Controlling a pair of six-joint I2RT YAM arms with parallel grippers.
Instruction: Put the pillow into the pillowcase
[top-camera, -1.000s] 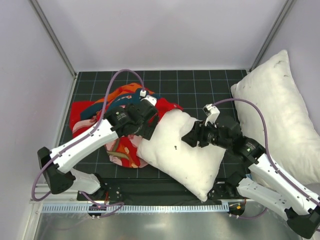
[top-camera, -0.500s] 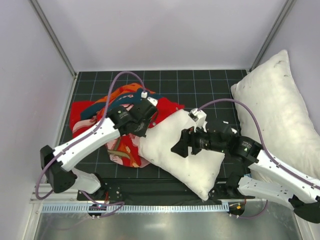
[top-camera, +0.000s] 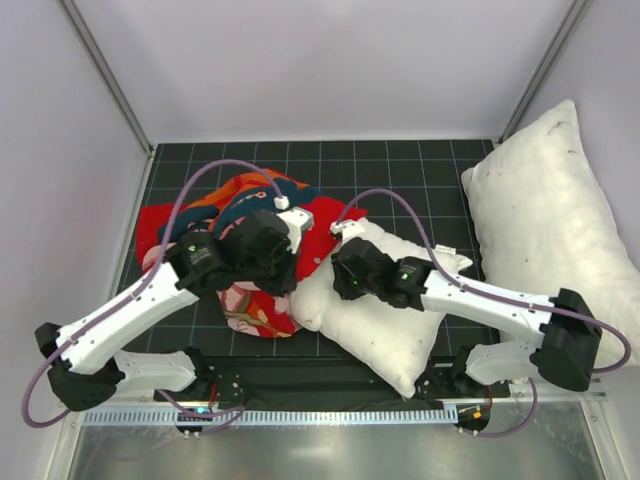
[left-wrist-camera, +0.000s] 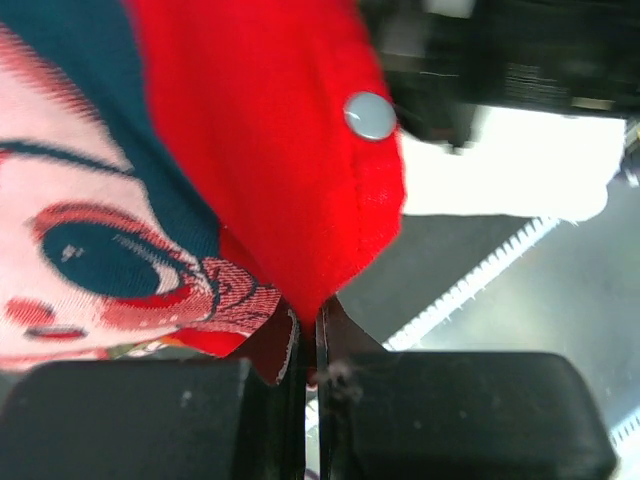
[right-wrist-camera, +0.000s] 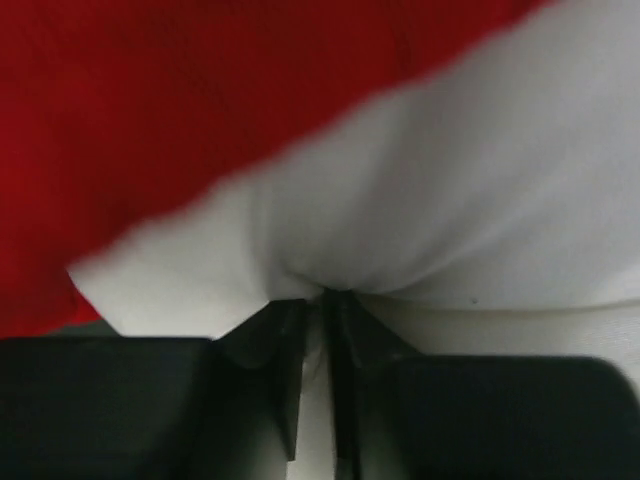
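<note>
We find the pillow (top-camera: 385, 325) lying at the near middle of the bench (top-camera: 400, 165). Its left end rests against the crumpled pillowcase (top-camera: 165, 225), which lies left of centre. Our left pincer (left-wrist-camera: 310, 325) is clenched on the red hem of the pillowcase, with the cloth running down between the closed fingers. A grey snap (left-wrist-camera: 370, 115) sits on that hem just above. Our right pincer (right-wrist-camera: 322, 300) grasps a fold at the left end of the pillow, white fabric nipped between its fingers and red cloth just behind. The two pincers are close together. A big pillow (top-camera: 550, 220) lies along the right side.
</note>
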